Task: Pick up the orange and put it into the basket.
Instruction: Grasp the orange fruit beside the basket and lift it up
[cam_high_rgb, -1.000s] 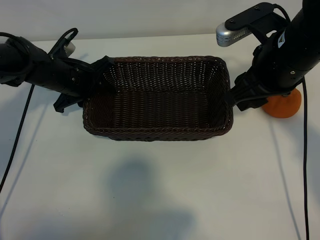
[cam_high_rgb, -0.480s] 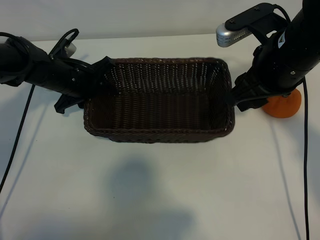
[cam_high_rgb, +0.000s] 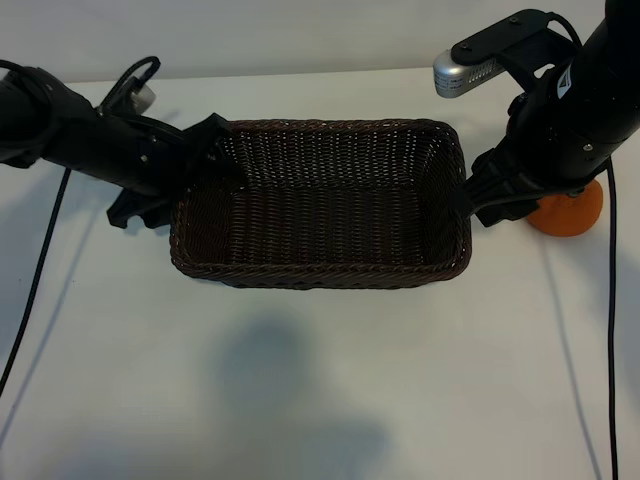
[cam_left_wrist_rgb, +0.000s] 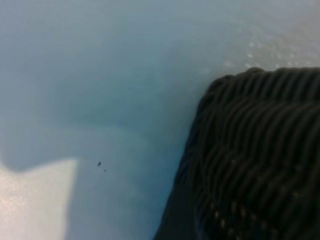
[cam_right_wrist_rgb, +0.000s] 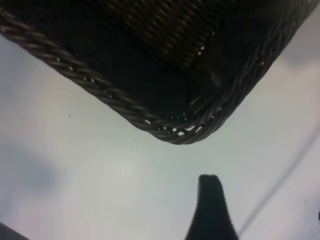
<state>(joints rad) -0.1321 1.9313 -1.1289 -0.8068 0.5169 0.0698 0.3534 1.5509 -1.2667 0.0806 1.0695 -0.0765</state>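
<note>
The dark brown woven basket (cam_high_rgb: 320, 270) sits mid-table between my two arms, and nothing lies inside it. The orange (cam_high_rgb: 572, 212) rests on the table just outside the basket's right end, half hidden behind my right arm. My left gripper (cam_high_rgb: 203, 150) is pressed up against the basket's left wall; the left wrist view shows only the basket's weave (cam_left_wrist_rgb: 260, 150) and bare table. My right gripper (cam_high_rgb: 478, 200) sits at the basket's right wall, open, with nothing between its jaws. One of its fingertips (cam_right_wrist_rgb: 210, 200) stands short of the basket's corner (cam_right_wrist_rgb: 180, 132).
The white table (cam_high_rgb: 320, 400) stretches wide in front of the basket. Black cables trail down the table at the far left (cam_high_rgb: 30, 290) and far right (cam_high_rgb: 610, 330). The right arm's wrist camera housing (cam_high_rgb: 470, 68) juts out above the basket's right end.
The basket has shifted a little toward the table's front and to the right. The left arm has edged along with it. The right arm and the orange have stayed put.
</note>
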